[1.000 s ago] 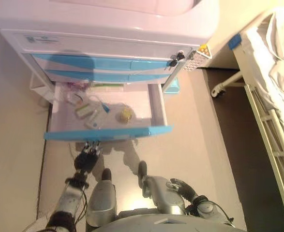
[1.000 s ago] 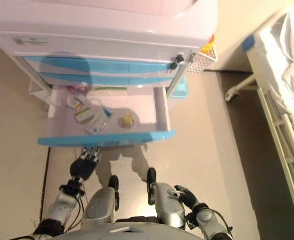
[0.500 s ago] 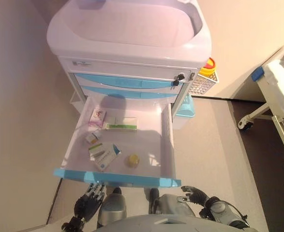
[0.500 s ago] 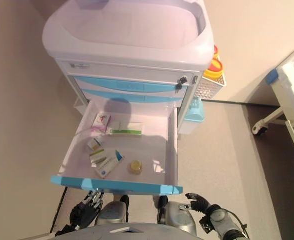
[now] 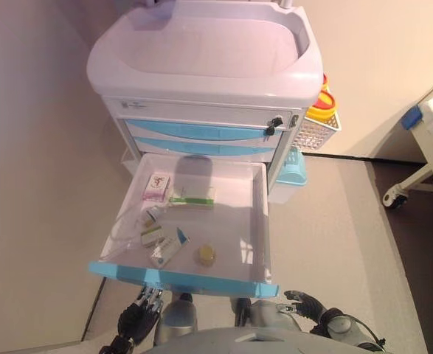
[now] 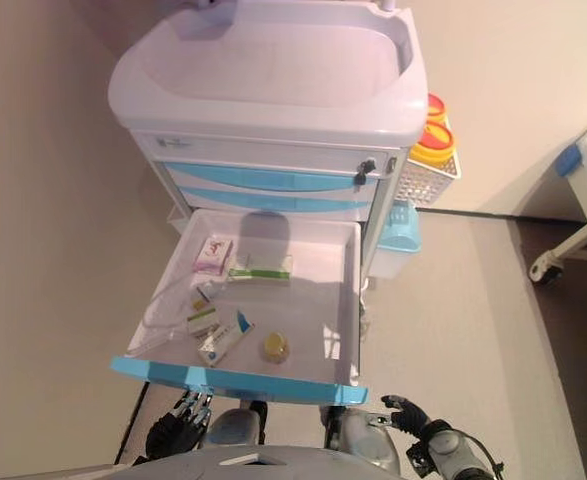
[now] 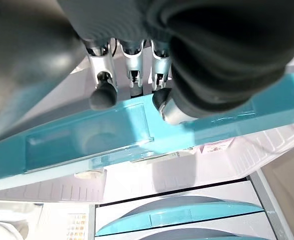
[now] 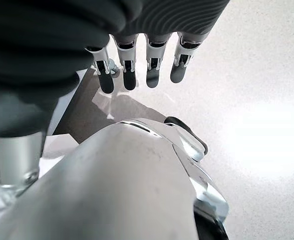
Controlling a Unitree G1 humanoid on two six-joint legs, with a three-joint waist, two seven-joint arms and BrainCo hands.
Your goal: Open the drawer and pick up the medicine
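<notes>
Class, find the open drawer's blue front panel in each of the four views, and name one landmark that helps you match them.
Left eye view: blue front panel crosses the lower middle.
Right eye view: same place, just above the left hand.
Left wrist view: a wide blue band across the middle, right past the fingers.
Right wrist view: not in it.
Shared landmark: the closed blue drawers above.

The drawer (image 5: 259, 221), white with a light blue front, is standing pulled far out of the cart. The medicine is lying on its floor: a pink box (image 5: 156, 187) and a long green-striped box (image 5: 192, 196) near the back, smaller boxes (image 5: 166, 249) and a small round yellowish jar (image 5: 206, 256) toward the front.
</notes>
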